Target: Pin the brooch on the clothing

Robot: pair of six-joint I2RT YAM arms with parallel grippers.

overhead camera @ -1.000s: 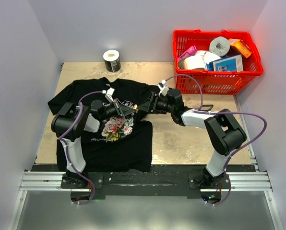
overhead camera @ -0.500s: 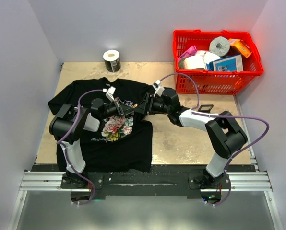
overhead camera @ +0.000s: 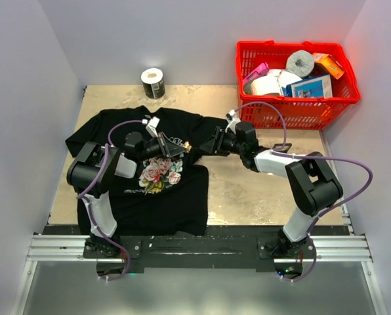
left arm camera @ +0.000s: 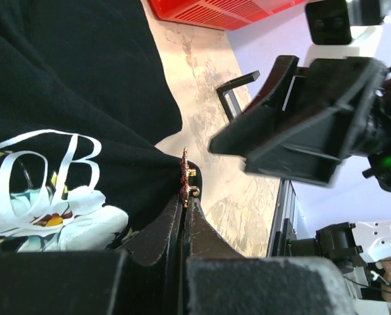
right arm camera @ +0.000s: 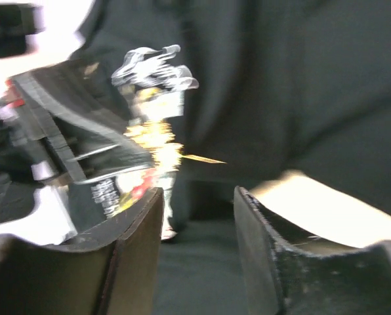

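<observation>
A: Left gripper (left arm camera: 182,211) state?
B: Pinched together on the brooch (left arm camera: 184,180), which is held in the air above the black T-shirt (left arm camera: 71,79).
A: Right gripper (overhead camera: 213,142)?
B: Spread apart, near the brooch; seemingly not touching, though its view is blurred.

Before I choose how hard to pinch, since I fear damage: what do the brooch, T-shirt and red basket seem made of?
The brooch is likely metal: gold-toned parts glint, petals dark red, perhaps enamel; too small to tell. The T-shirt looks soft matte black fabric, probably cotton knit, since it folds and drapes. The basket looks glossy red moulded plastic, with lattice walls.
</observation>
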